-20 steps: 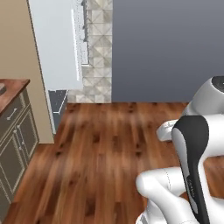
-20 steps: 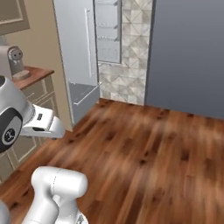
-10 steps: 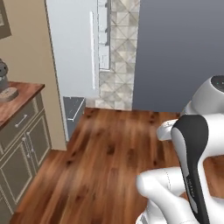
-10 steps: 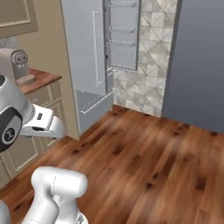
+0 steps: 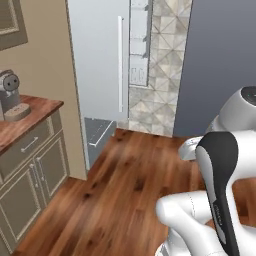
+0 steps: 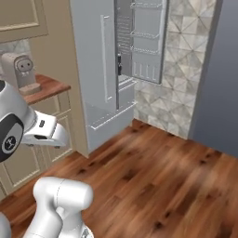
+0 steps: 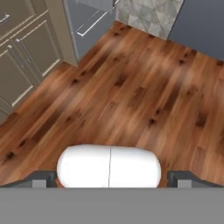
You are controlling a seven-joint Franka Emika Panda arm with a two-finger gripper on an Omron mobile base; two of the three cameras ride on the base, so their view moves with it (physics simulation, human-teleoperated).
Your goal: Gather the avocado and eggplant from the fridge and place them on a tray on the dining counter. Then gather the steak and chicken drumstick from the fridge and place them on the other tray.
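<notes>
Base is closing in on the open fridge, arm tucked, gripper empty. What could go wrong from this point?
1. The open fridge door swings out beside the tiled wall; the base may clip it if it drives in at an angle.
2. The cabinet with the coffee machine stands close on the left, so the lane looks narrow.
3. The gripper is open and points at the floor; the arm will likely need a wide swing up to the shelves.

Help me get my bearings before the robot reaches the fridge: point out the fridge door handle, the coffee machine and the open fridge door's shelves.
fridge door handle [image 5: 120, 65], left base view, middle of the vertical bar.
coffee machine [image 6: 21, 70], right base view, front of its body.
open fridge door's shelves [image 6: 147, 35], right base view, middle shelf rail.
</notes>
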